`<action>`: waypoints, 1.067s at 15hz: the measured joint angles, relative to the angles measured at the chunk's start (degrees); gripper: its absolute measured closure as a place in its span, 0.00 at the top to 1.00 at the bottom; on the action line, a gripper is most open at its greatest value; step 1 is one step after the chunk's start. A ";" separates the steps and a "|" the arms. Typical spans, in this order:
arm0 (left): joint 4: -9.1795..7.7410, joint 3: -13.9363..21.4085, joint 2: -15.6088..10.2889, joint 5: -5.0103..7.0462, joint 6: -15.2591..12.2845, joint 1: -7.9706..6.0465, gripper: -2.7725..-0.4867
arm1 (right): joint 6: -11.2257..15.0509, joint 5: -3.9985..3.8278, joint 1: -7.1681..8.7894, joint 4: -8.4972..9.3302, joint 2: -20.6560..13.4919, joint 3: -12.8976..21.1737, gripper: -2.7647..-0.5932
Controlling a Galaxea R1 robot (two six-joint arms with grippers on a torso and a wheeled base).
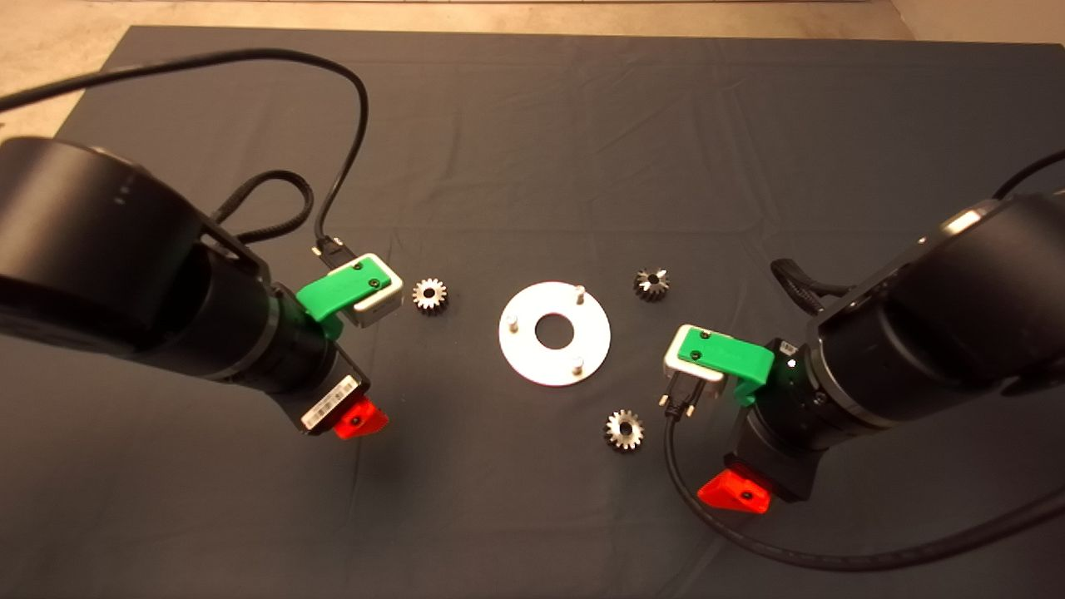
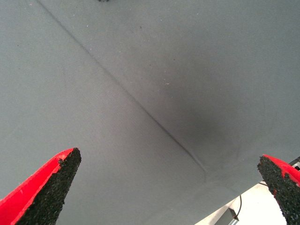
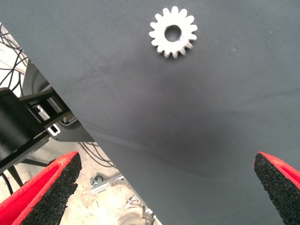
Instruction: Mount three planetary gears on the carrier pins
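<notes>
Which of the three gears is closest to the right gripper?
The gear in front of the disc, the only one the right gripper's wrist camera shows.

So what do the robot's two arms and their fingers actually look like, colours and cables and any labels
Both arms are thick, glossy black cylinders. Each wrist carries a green plastic bracket holding a small silver-grey camera box, with a black cable plugged in. The left gripper has a white barcode label beside it; the right gripper shows none. The fingers are red wedges faced with rough black pads.
</notes>
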 joint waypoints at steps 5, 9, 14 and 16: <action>0.00 0.00 0.02 0.00 0.00 0.00 1.00 | -0.05 0.01 -1.68 -3.34 2.43 -2.40 0.99; 0.00 0.02 -0.02 0.02 0.00 0.00 1.00 | -0.20 0.05 -2.79 -5.03 3.45 -3.42 0.99; 0.00 0.05 -0.20 0.02 0.00 0.00 1.00 | -0.27 0.06 -4.68 -6.01 3.73 -3.69 0.99; 0.00 0.11 -0.22 0.02 0.00 0.00 1.00 | -0.30 0.02 -5.46 -6.65 3.75 -3.69 0.99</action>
